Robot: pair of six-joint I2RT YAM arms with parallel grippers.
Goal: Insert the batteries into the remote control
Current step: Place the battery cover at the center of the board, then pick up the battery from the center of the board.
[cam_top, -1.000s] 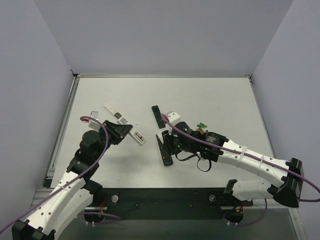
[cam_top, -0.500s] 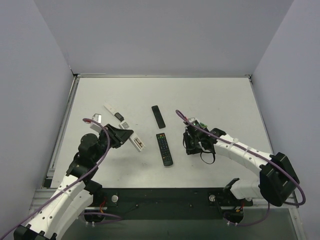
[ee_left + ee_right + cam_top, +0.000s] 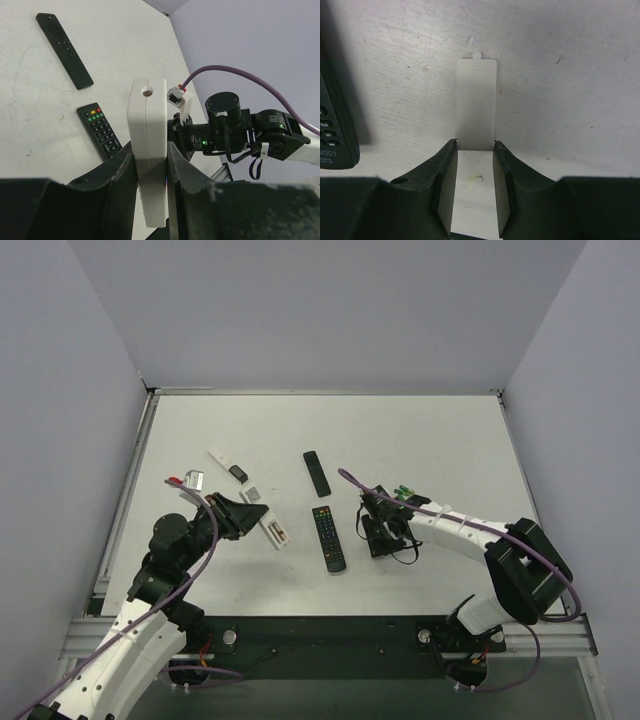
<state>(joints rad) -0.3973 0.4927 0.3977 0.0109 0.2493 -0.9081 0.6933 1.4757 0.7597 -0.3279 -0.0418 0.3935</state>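
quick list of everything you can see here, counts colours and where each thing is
remote control: 1, white, held up in the left pincer
batteries: a few, mostly green, count unclear, right of centre by the right arm
cover plate: 1, white, low at the table, near end between the right pincer's fingers
buttoned remote: 1, black with coloured buttons, table centre
slim remote: 1, black, just beyond the buttoned remote
strip: 1, white with a dark end, left rear
table: 1, white
left pincer: 1, black, shut on the remote control
right pincer: 1, black, opening around the cover plate
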